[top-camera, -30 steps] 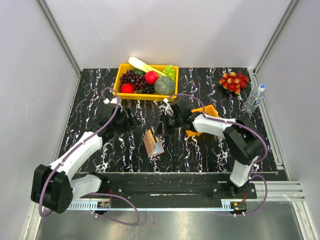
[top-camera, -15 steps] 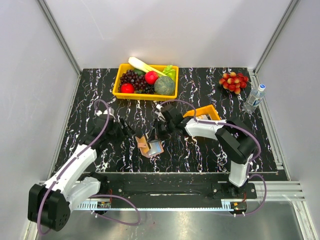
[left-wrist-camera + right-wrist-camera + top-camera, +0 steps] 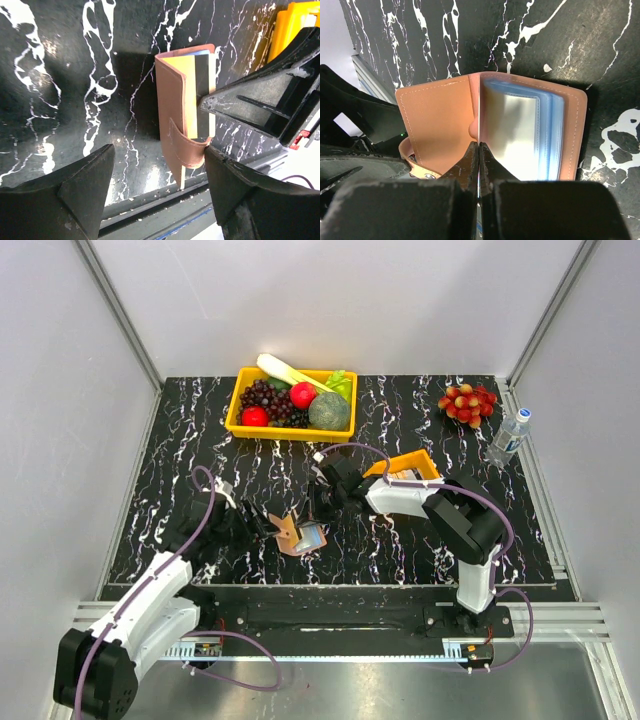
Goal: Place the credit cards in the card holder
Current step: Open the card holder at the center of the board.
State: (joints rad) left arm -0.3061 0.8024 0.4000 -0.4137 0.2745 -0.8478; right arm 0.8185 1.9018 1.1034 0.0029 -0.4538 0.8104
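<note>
The tan-pink card holder stands open on edge near the table's front. In the right wrist view its leather cover and pale inner slots face me. My right gripper is shut on a thin credit card seen edge-on at the holder's fold. In the left wrist view that beige card with a black stripe sits in the holder, with the right gripper's fingers on it. My left gripper is open. The holder's snap tab touches its right finger.
A yellow fruit bin stands at the back. A small orange tray lies behind the right arm. A red fruit cluster and a water bottle are at the back right. The table's front rail is just below the holder.
My left gripper has moved toward the front edge and up to the holder. The holder and my right gripper have shifted a little left and forward.
</note>
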